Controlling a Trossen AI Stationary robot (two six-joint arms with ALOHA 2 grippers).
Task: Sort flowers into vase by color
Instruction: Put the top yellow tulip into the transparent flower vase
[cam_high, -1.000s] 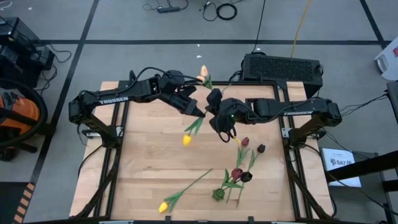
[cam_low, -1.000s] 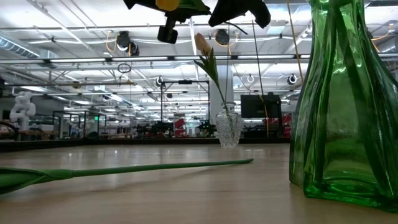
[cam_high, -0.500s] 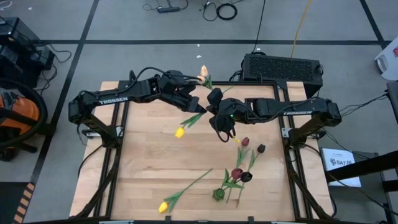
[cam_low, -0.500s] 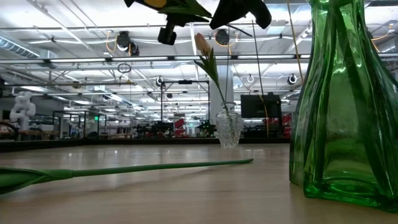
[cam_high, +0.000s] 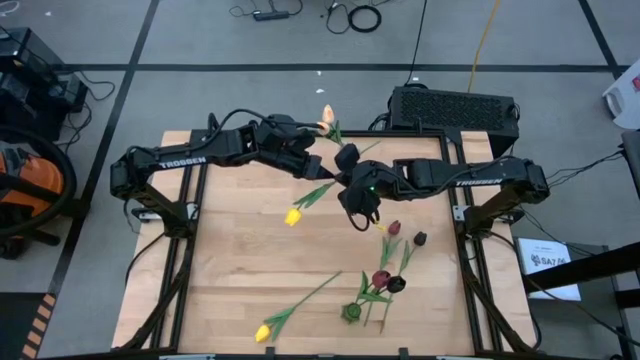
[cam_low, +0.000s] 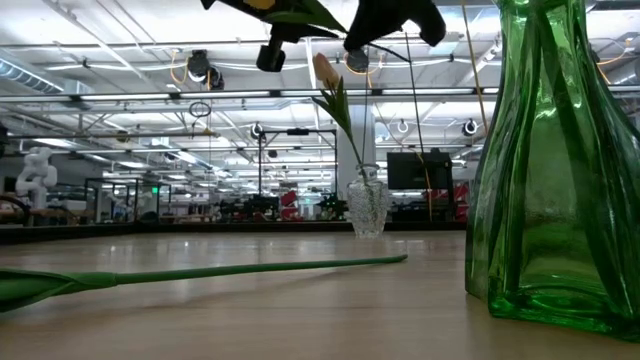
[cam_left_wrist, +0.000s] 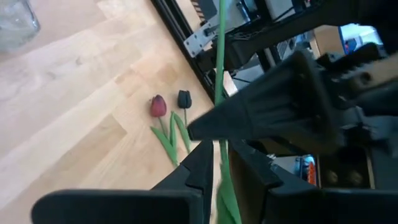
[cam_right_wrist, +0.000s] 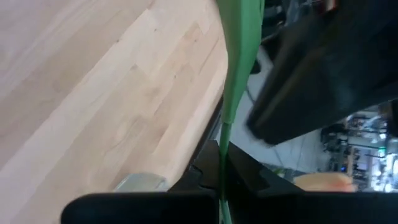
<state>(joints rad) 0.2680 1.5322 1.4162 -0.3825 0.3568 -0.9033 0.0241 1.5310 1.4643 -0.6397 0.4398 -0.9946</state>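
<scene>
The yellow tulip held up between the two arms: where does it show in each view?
High: yellow tulip above the table, left of centre.
Low: its head at the top edge.
Left wrist: its stem and part of a leaf, between that arm's fingers.
Right wrist: stem and leaf.
Shared landmark: clear glass vase, also in left wrist.

High view straight down over the whole bench (cam_high: 250, 260) and floor around it, low view at bench-top level facing the room behind, green vase (cam_low: 555, 160) close up, wrist views tight along a green stem (cam_left_wrist: 219, 74), bench boards shared by all.
</scene>
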